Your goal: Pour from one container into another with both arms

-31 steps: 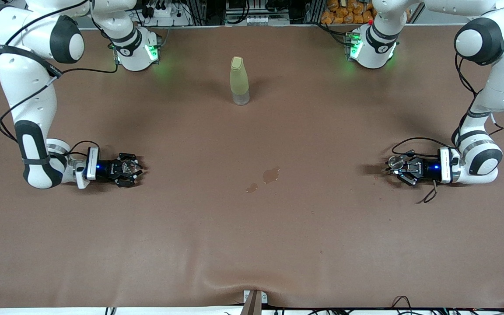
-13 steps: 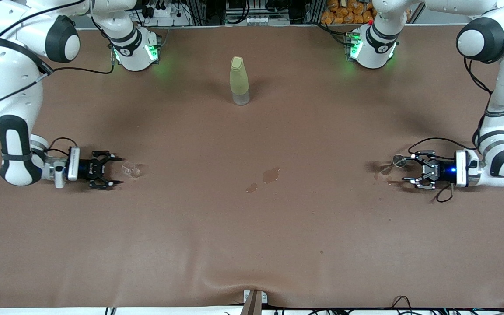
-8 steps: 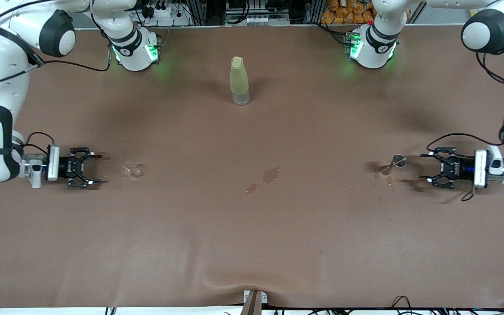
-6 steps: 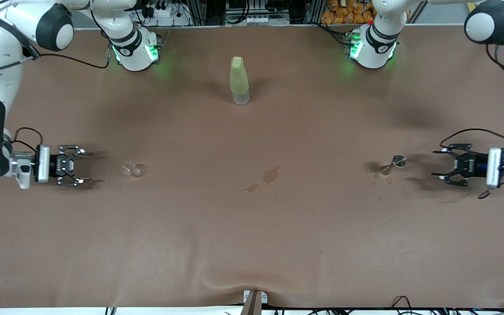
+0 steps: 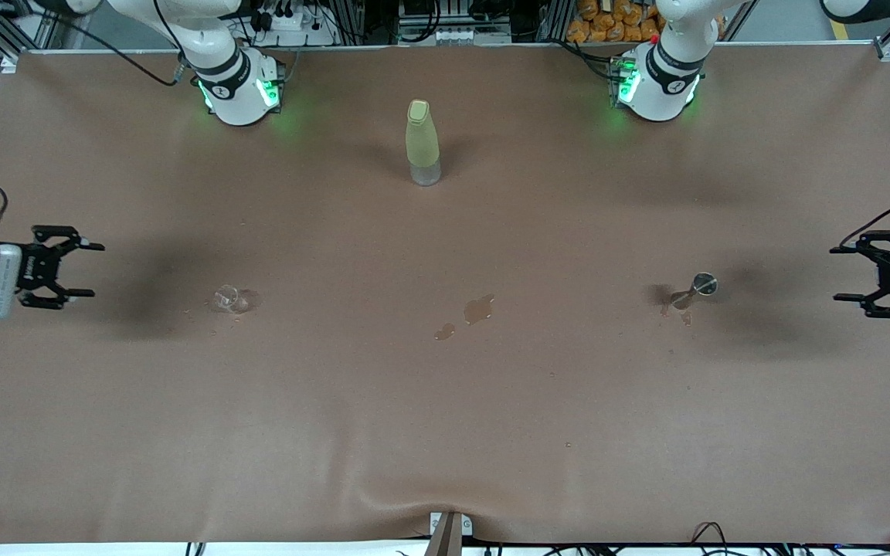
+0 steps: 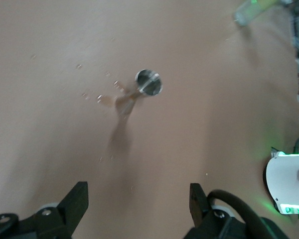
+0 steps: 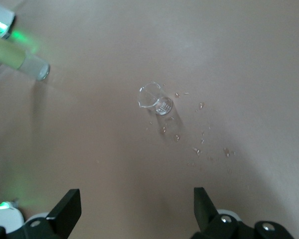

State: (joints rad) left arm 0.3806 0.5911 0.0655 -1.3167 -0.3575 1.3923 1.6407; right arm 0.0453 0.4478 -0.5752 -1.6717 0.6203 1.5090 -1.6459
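The tiny clear glass cup (image 5: 229,298) (image 7: 154,98) stands on the brown table toward the right arm's end, with droplets around it. The silvery metal jigger (image 5: 700,286) (image 6: 148,82) stands toward the left arm's end beside a small wet patch. My right gripper (image 5: 93,270) (image 7: 136,203) hangs open and empty over the table's end, well apart from the cup. My left gripper (image 5: 837,274) (image 6: 138,199) hangs open and empty over its own end of the table, well apart from the jigger.
A tall yellow-green bottle (image 5: 422,143) stands upright mid-table, farther from the front camera, between the two arm bases. Two small puddles (image 5: 478,309) lie on the cloth between cup and jigger. A fold wrinkles the cloth at the front edge (image 5: 445,502).
Both grippers let go of the cup and the jigger, then drew back from them toward the table's ends and rose. The left gripper's fingers spread wider. Cup and jigger stayed put.
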